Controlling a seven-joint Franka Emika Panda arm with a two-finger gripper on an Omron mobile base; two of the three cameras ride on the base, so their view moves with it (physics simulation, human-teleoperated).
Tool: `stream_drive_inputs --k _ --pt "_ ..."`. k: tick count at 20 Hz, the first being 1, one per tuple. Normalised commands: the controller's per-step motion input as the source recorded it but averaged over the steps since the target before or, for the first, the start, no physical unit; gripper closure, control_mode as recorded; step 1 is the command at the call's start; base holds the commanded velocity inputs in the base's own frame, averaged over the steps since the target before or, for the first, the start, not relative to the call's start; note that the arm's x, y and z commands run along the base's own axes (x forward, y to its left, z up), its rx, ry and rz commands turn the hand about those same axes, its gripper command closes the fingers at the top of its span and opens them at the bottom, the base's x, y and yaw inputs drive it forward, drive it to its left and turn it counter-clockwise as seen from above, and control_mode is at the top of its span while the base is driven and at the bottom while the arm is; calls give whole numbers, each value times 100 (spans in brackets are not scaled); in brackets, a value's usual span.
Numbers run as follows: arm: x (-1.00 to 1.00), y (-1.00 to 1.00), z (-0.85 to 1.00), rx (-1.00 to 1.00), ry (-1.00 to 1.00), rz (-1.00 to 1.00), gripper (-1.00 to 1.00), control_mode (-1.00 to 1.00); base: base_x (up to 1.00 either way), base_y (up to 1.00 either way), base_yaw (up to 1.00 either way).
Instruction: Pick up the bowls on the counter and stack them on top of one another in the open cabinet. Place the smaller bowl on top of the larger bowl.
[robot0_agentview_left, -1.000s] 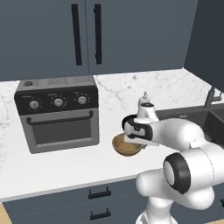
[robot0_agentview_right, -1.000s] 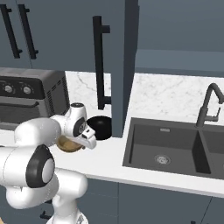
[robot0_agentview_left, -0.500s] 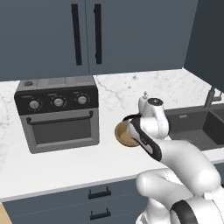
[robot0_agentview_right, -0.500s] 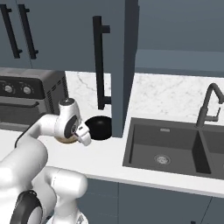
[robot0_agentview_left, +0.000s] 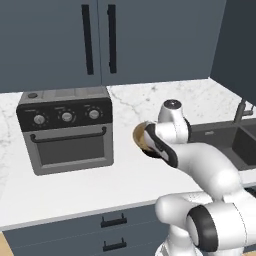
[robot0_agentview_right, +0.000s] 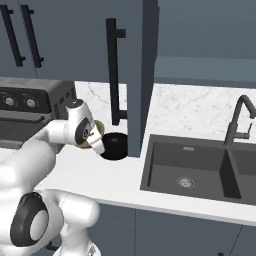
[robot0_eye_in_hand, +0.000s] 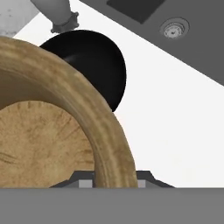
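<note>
Hand view: your gripper (robot0_eye_in_hand: 114, 177) is pinching the wooden bowl's (robot0_eye_in_hand: 52, 140) rim, jaws nearly closed. Just beyond it, the black bowl (robot0_eye_in_hand: 94, 70) is waiting; that thin grip risks slipping.

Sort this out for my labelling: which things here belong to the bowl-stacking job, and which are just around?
Job:
wooden bowl, held in the claw
black bowl, on the counter
open cabinet

Just around:
toaster oven
sink
tap
drawers
</note>
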Motion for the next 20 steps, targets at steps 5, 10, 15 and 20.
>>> stream_drive_inputs --k 5,10,15,20 --pt "55 -40 -2 0 14 -1 100 -100 0 0 0" --pt "33 -18 -43 0 22 0 100 -100 0 0 0" --pt "47 -3 -28 -1 15 1 100 -100 0 0 0" --pt "29 -21 -8 0 1 0 100 -100 0 0 0"
